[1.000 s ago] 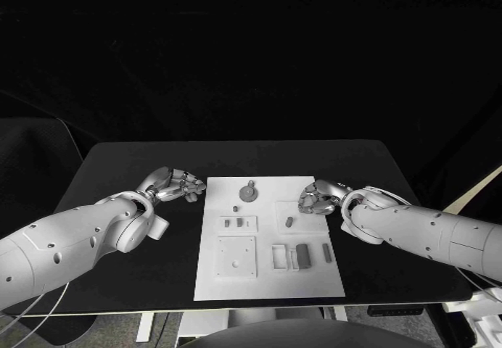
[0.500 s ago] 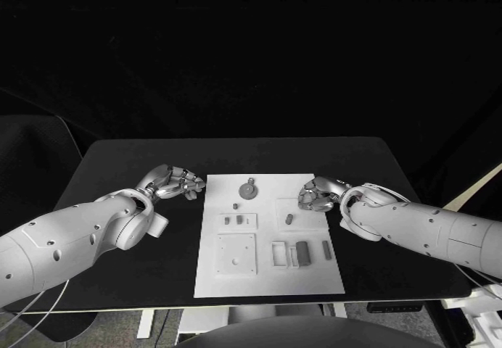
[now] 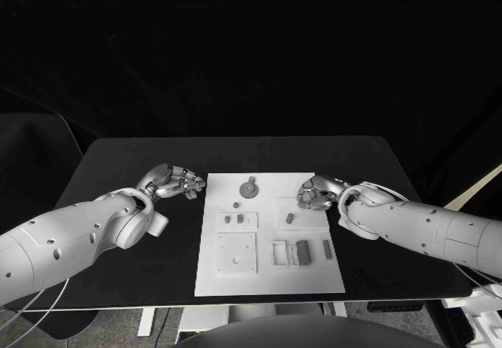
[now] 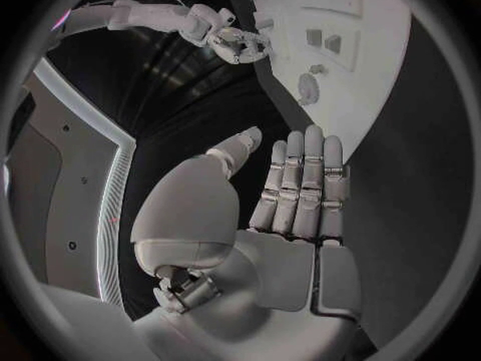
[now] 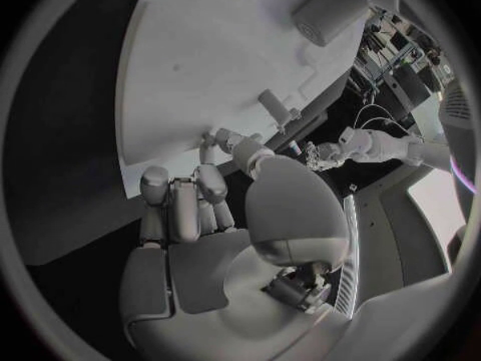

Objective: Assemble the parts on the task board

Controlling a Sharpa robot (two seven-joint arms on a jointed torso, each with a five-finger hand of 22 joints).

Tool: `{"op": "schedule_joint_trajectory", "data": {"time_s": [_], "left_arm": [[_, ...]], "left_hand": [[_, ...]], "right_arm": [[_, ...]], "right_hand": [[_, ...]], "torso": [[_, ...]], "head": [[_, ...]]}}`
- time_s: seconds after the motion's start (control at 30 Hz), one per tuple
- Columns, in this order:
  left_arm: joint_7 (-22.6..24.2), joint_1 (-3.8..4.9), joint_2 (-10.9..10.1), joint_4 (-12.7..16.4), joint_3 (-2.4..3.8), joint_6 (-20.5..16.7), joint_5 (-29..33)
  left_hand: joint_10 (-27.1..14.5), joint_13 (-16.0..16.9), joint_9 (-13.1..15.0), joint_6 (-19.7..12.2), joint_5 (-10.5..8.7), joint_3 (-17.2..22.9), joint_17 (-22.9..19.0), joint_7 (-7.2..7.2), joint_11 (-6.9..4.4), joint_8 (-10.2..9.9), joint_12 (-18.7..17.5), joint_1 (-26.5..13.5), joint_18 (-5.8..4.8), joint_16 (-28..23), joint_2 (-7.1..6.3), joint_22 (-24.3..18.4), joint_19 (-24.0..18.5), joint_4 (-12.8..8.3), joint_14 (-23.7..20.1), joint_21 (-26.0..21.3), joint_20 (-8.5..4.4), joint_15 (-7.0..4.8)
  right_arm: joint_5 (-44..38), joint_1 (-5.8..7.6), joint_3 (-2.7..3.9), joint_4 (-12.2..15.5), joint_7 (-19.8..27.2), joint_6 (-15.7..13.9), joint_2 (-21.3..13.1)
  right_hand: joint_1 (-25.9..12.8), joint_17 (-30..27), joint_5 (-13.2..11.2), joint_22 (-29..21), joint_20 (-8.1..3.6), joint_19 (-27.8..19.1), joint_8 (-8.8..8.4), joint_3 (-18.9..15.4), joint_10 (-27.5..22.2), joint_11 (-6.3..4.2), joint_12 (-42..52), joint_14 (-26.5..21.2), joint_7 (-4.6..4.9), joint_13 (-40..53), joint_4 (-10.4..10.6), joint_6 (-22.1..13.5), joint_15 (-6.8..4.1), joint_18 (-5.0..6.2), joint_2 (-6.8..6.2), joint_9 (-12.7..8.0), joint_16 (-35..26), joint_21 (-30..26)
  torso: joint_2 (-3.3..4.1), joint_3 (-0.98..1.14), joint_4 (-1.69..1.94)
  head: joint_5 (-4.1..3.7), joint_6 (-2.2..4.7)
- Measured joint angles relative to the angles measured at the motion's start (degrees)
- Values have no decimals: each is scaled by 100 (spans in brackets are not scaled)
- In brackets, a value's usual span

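- The task board [image 3: 270,235] lies mid-surface [image 3: 125,156], grey parts [image 3: 249,190] scattered across it.
- The left hand [image 3: 174,182] hovers at the board's 10 o'clock, just beside its edge; its fingers [image 4: 301,188] lie straight, pressed together, holding nothing.
- The right hand [image 3: 317,194] sits at 2 o'clock over the board's edge, its fingers [image 5: 180,208] curled, empty.

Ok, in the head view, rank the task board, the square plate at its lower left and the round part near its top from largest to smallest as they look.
1. Task board, by far the largest.
2. Square plate on the board's lower left.
3. Round part near the board's top edge; it lies farther from the camera, so it may look a little smaller than it is.
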Motion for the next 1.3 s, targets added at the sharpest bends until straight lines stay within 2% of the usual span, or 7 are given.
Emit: {"op": "schedule_joint_trajectory", "data": {"time_s": [0.33, 0.47, 0.77, 0.97, 1.0, 1.03, 1.3], "left_arm": [[-10, 0, -4, 2, 0, 9, 3], [-15, 0, -4, -3, 1, 12, 3], [-22, 0, 0, -10, 1, 19, 4], [-25, 0, 0, -14, 1, 24, 5], [-26, 0, 1, -15, 1, 24, 5], [-26, 0, 2, -16, 1, 25, 5], [-30, 0, 8, -26, 1, 31, 6]], "left_hand": [[-21, 0, -1, 0, 0, 0, 0, 0, 21, 0, -22, 0, -1, -22, 0, 0, -2, 0, 0, -6, 2, 0], [-21, 0, -1, 0, 0, -15, -6, 0, 21, 0, -22, 0, -3, -22, 0, 0, -42, 15, 0, -22, -1, 0], [-21, 0, -1, 0, 0, -15, -5, 0, 21, 0, -22, 0, -4, -22, 0, 0, -42, 15, 0, -22, 0, 0], [-21, 0, -2, 0, 0, -15, -5, 0, 21, 0, -22, 0, -4, -22, 0, 0, -42, 15, 0, -22, 0, 0], [-21, 0, -2, 0, 0, -15, -7, 0, 21, 0, -22, 0, -4, -22, 0, 0, -42, 15, 0, -22, 0, 0], [-21, 0, -2, 0, 0, -15, -10, 0, 21, 0, -22, 0, -4, -24, 0, 0, -42, 15, 0, -22, 0, 0], [-21, 0, -2, 0, 0, -15, -10, 0, 21, 0, -22, 0, -4, -44, 0, 0, -41, 15, 0, -22, 0, 0]], "right_arm": [[-326, -11, 5, -21, 12, -85, 17], [-414, -13, 6, -18, 27, -105, 12], [-528, -19, 4, -12, 58, -131, -11], [-580, -19, 5, -11, 68, -147, -22], [-584, -19, 5, -10, 71, -148, -23], [-588, -19, 6, -9, 73, -148, -26], [-610, -18, 7, -18, 85, -158, -37]], "right_hand": [[22, -10, 0, -2, 0, 0, 16, 0, 1, 2, 0, 2, -5, 0, 0, 34, -2, 0, -23, -1, 0, 0], [98, -87, 0, -10, 0, 0, 14, 0, 1, 2, 0, -35, -1, -12, 0, 42, 10, 0, -98, -9, 0, 0], [172, -201, 0, -24, 0, 0, -58, -32, -2, 0, 0, -145, 78, -27, -32, -37, 20, 0, -173, -42, 0, 0], [203, -210, 0, -25, 0, 0, -87, -32, -2, 0, 0, -145, 86, -28, -32, -45, 20, -1, -204, -42, 0, 0], [257, -226, -162, -37, 0, 0, -87, -85, -3, 0, 0, -183, 86, -35, -47, -45, 28, -1, -232, -42, 0, 0], [279, -228, -222, -41, 0, 0, -87, -104, -3, 0, 0, -190, 86, -36, -53, -45, 21, 0, -233, -42, 0, 0], [279, -227, -249, -41, 0, 0, -86, -104, -3, 1, 0, -191, 86, -36, -53, -45, 21, -1, -233, -44, 0, 0]], "torso": [[3, 0, -3], [4, 1, -3], [4, 1, -4], [8, 1, -4], [9, 1, -4], [10, 0, -4], [13, 0, -3]], "head": [[5, -24], [4, -32], [-3, -36], [-12, -37], [-13, -37], [-14, -37], [-27, -37]]}}
